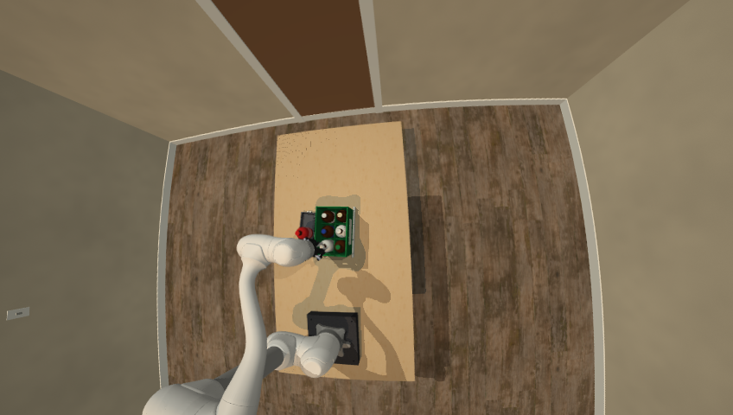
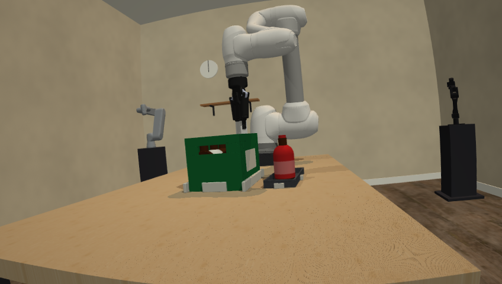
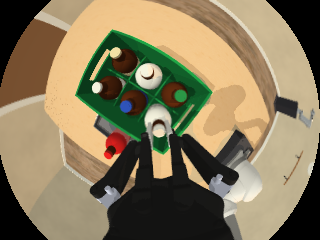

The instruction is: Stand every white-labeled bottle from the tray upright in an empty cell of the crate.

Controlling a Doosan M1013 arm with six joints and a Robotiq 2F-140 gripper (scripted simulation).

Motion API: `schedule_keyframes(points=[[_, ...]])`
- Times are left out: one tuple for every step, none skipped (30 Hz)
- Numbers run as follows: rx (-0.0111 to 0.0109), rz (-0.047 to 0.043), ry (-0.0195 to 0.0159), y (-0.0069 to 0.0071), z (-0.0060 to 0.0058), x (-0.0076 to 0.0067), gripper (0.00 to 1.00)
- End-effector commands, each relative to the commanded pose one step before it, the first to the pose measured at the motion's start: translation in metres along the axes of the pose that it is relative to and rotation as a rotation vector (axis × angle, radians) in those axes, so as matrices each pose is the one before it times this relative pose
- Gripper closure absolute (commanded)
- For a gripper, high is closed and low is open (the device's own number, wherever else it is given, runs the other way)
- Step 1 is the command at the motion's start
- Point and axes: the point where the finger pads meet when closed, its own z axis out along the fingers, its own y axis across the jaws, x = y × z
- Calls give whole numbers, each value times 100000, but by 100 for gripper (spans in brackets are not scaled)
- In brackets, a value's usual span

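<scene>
A white robot arm reaches down over a green crate (image 2: 225, 168) on a wooden tabletop (image 2: 282, 225). Its black pincer (image 3: 159, 135) is clenched on the neck of a white bottle (image 3: 158, 119), hanging over the crate's near corner cell. To do this well, lower it straight and slowly, centred between the dividers, and release only once it stands. A red bottle (image 2: 283, 160) stays upright on the dark tray (image 2: 297, 176) beside.
</scene>
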Motion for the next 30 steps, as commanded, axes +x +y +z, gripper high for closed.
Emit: schedule_keyframes(points=[[19, -2, -8, 0, -9, -3, 100], [0, 0, 0, 0, 0, 0, 100], [0, 0, 0, 0, 1, 0, 100], [0, 0, 0, 0, 2, 0, 100], [0, 0, 0, 0, 3, 0, 100], [0, 0, 0, 0, 4, 0, 100], [0, 0, 0, 0, 5, 0, 100], [0, 0, 0, 0, 7, 0, 100], [0, 0, 0, 0, 9, 0, 100], [0, 0, 0, 0, 10, 0, 100], [0, 0, 0, 0, 12, 0, 100], [0, 0, 0, 0, 14, 0, 100], [0, 0, 0, 0, 0, 0, 100], [0, 0, 0, 0, 0, 0, 100], [0, 0, 0, 0, 16, 0, 100], [0, 0, 0, 0, 18, 0, 100], [0, 0, 0, 0, 21, 0, 100], [0, 0, 0, 0, 23, 0, 100], [0, 0, 0, 0, 25, 0, 100], [0, 0, 0, 0, 27, 0, 100], [0, 0, 0, 0, 29, 0, 100], [0, 0, 0, 0, 31, 0, 100], [0, 0, 0, 0, 33, 0, 100], [0, 0, 0, 0, 35, 0, 100], [0, 0, 0, 0, 37, 0, 100], [0, 0, 0, 0, 38, 0, 100], [0, 0, 0, 0, 40, 0, 100], [0, 0, 0, 0, 41, 0, 100], [0, 0, 0, 0, 43, 0, 100], [0, 0, 0, 0, 0, 0, 100]])
